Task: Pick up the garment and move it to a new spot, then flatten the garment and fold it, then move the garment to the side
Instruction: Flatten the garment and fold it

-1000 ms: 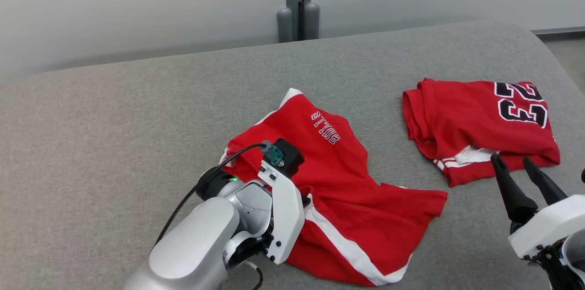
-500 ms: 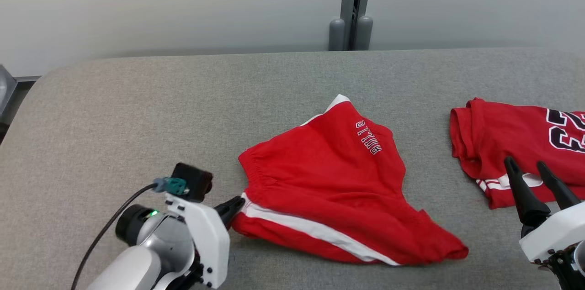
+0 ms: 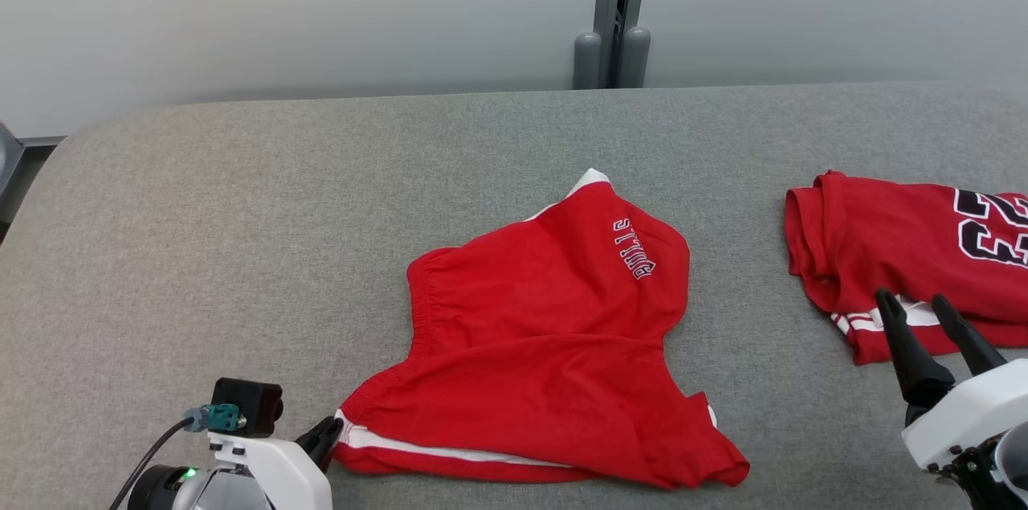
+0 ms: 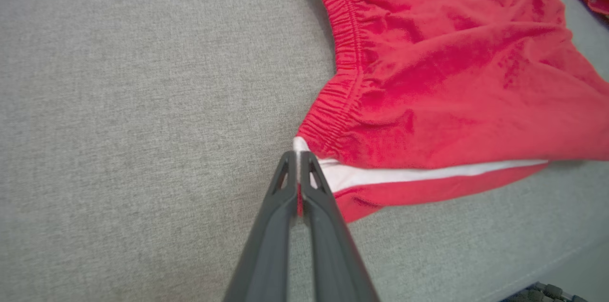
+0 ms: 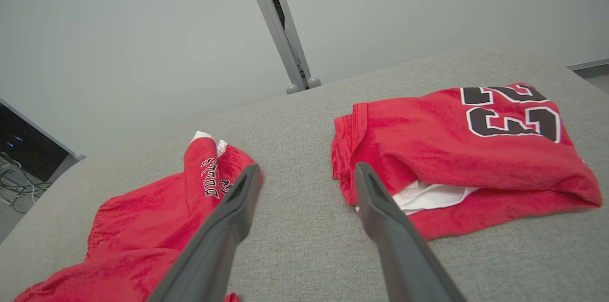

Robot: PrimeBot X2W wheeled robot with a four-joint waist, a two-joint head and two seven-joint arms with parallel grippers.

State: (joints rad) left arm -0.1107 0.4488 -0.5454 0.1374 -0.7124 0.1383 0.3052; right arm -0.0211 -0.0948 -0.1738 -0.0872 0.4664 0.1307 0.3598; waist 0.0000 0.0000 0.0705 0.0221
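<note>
Pinching the waistband corner of the red basketball shorts (image 3: 546,341) at the end of the white side stripe (image 4: 404,174), the left hand (image 4: 297,159) was fully closed on a thin fold of cloth. The shorts lay rumpled near the middle of the grey fabric-covered bench (image 3: 241,213), creased and partly lapped over themselves. The right hand (image 3: 911,301) stood wide open and empty, just in front of a folded red jersey (image 3: 891,245) at the bench's right end, well apart from the shorts. The cloth looked light, soft and limp. It would probably sag and drag from a single hold rather than keep its shape, and the bench's weave might catch it. The gathered elastic waistband (image 4: 342,54), being thicker, seemed the surest place to grip, ideally at both corners. White lettering (image 3: 634,249) on one leg read "BULLS", seen upside down. The jersey bore a black, white-edged number (image 5: 511,112), apparently "23".
</note>
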